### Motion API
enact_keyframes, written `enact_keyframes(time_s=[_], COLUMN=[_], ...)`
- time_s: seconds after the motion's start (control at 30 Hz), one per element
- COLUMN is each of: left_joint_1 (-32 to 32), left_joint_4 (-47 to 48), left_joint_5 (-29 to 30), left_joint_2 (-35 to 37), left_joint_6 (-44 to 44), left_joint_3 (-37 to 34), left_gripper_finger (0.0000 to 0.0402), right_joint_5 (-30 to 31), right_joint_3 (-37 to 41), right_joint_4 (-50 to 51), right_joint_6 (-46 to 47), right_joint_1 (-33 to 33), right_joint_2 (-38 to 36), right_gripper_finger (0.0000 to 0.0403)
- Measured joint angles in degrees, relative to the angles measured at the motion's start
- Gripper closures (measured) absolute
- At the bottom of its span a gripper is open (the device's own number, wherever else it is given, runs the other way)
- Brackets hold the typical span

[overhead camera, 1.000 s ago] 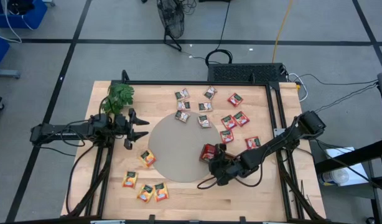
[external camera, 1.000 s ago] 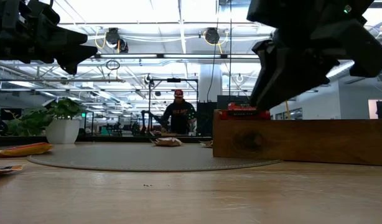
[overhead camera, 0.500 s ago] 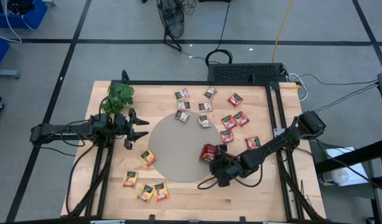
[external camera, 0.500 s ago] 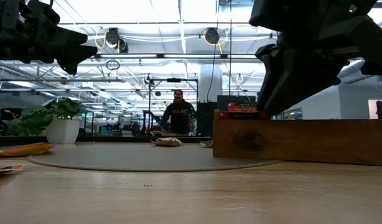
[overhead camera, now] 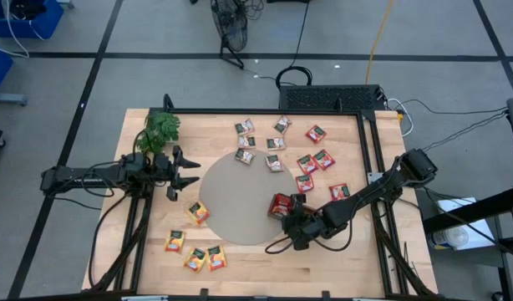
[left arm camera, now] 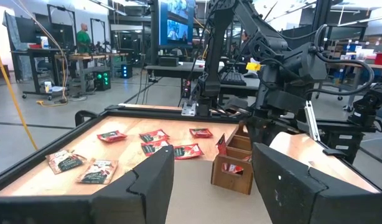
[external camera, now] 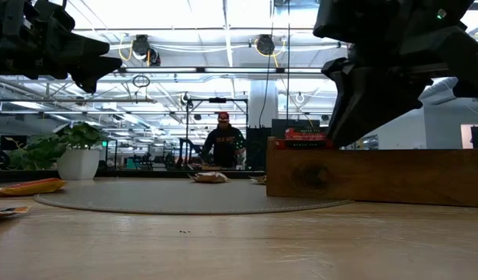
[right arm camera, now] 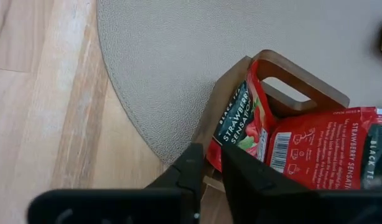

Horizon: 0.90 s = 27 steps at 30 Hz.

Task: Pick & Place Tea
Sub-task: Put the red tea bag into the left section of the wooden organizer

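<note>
Tea sachets lie flat on the wooden table: red ones (overhead camera: 315, 134) and grey-white ones (overhead camera: 246, 155) toward the far side, orange-yellow ones (overhead camera: 195, 257) near the near-left corner. A small wooden tray (overhead camera: 281, 203) stands on the round grey mat (overhead camera: 236, 196) and holds red sachets (right arm camera: 315, 155). My right gripper (overhead camera: 288, 219) is at the tray's near side, closing on the wall beside a red sachet (right arm camera: 237, 124) that stands on edge in it. My left gripper (overhead camera: 192, 173) hovers open over the table's left side, off the mat's left edge, touching nothing. My right gripper has the tray's near wall between the tips of its two fingers (right arm camera: 194, 168). They come slanting down from the table's near-right side. The sachet stands tilted on edge in the tray's end compartment, its top (external camera: 305, 137) showing above the rim.
A green leafy sprig in a white pot (overhead camera: 160, 128) stands at the far-left corner. The mat covers the table's middle. The tray (external camera: 363, 175) is a low block in the low view. A person (external camera: 223, 144) is far behind the table.
My right gripper has shifted slightly toward the table's right at the tray. The red sachet's top now shows a little higher above the tray's rim than a second ago. The left arm has kept still.
</note>
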<state>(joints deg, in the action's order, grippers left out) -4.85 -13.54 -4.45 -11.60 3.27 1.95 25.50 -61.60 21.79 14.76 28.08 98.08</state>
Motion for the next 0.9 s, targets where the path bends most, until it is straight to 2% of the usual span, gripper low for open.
enact_keyframes(time_s=[0.13,0.37,0.6,0.9], left_joint_1=[0.0,0.0,0.0,0.0], left_joint_4=[0.0,0.0,0.0,0.0], left_joint_5=[0.0,0.0,0.0,0.0], left_joint_2=[0.0,0.0,0.0,0.0], left_joint_6=[0.0,0.0,0.0,0.0], left_joint_3=[0.0,0.0,0.0,0.0], left_gripper_finger=[0.0188,0.0188,0.0188,0.0188], right_joint_5=[0.2,7.3,13.1,20.1], right_joint_3=[0.1,1.8,-0.8,-0.9], right_joint_4=[0.8,0.8,0.2,4.8], right_joint_6=[0.0,4.2,4.3,15.1], right_joint_1=[0.0,0.0,0.6,0.4], right_joint_2=[0.0,0.0,-0.1,-0.1], right_gripper_finger=[0.0399,0.0402,0.0403,0.0403])
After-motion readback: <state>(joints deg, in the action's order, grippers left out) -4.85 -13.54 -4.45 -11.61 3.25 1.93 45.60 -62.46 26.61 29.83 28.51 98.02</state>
